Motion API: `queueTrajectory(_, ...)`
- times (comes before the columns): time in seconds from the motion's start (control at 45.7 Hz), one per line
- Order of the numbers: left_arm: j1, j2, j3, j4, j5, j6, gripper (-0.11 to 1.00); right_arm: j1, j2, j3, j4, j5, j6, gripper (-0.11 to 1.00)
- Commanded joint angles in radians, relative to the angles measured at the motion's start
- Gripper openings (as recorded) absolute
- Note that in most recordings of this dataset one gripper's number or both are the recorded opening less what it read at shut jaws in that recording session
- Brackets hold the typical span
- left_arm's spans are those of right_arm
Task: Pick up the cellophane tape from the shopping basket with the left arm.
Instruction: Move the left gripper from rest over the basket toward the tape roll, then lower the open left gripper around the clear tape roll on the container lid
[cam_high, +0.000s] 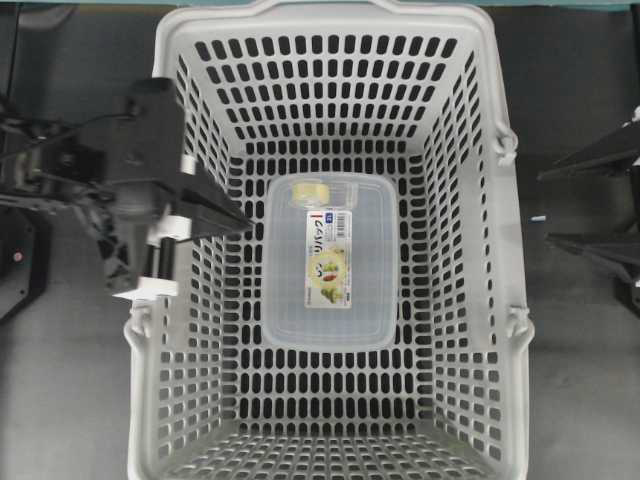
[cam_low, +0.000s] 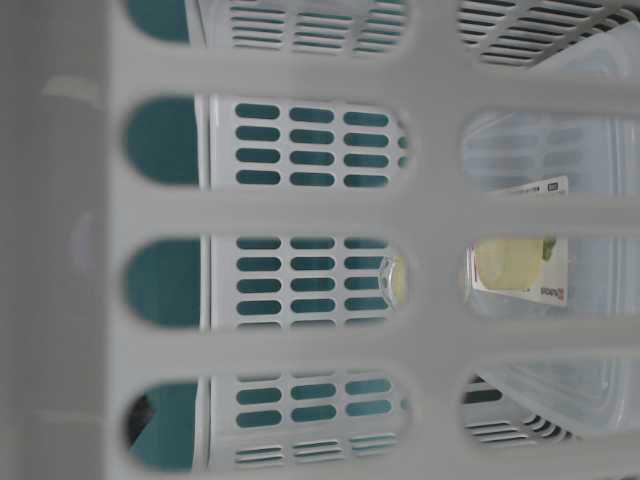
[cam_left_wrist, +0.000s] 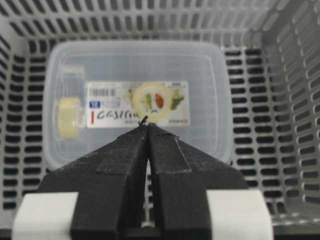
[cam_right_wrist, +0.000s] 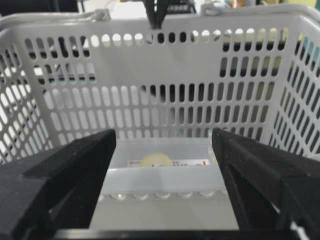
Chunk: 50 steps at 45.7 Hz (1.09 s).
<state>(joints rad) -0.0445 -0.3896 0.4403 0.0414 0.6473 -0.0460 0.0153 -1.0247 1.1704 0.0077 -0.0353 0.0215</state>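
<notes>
**Overhead view: left gripper pressed together above basket's rim, tape still on the box**

Overhead view shows the shopping basket (cam_high: 470, 240) filling the middle, with a clear box (cam_high: 330, 320) lying flat on its floor. The cellophane tape (cam_high: 310, 190) rests near the box's middle, apparently on the lid, though the translucent plastic makes that hard to confirm. The left gripper (cam_high: 240, 218) reaches over the basket's 9 o'clock wall, its fingers closed against each other, holding nothing, well apart from the tape. In the left wrist view the tape (cam_left_wrist: 67, 117) sits at 12 o'clock of the fingertips. The right gripper (cam_right_wrist: 162, 150) stands outside the basket at 3 o'clock, fingers wide apart.
</notes>
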Motion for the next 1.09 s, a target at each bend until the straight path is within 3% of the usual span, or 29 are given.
queueTrajectory(0.0,0.003,0.049,-0.077,0.005,0.054,-0.005,0.01,0.002,0.005,-0.023,0.003,-0.003,0.003,0.76)
queueTrajectory(0.109,0.003,0.132,-0.144,0.003,0.115,-0.012,0.13,0.002,0.003,-0.023,0.003,-0.003,0.005,0.73)
queueTrajectory(0.284,0.0,0.268,-0.259,0.005,0.186,0.0,0.67,0.002,0.002,-0.023,0.003,-0.003,0.017,0.73)
queueTrajectory(0.394,0.0,0.354,-0.334,0.005,0.23,0.005,0.89,0.002,0.0,-0.021,0.005,-0.005,0.035,0.73)
queueTrajectory(0.656,-0.02,0.517,-0.42,0.003,0.307,0.011,0.9,0.009,-0.009,-0.023,0.003,-0.009,0.041,0.73)
queueTrajectory(1.072,-0.018,0.598,-0.411,0.003,0.316,0.032,0.9,0.008,-0.021,-0.021,0.005,-0.012,0.041,0.73)
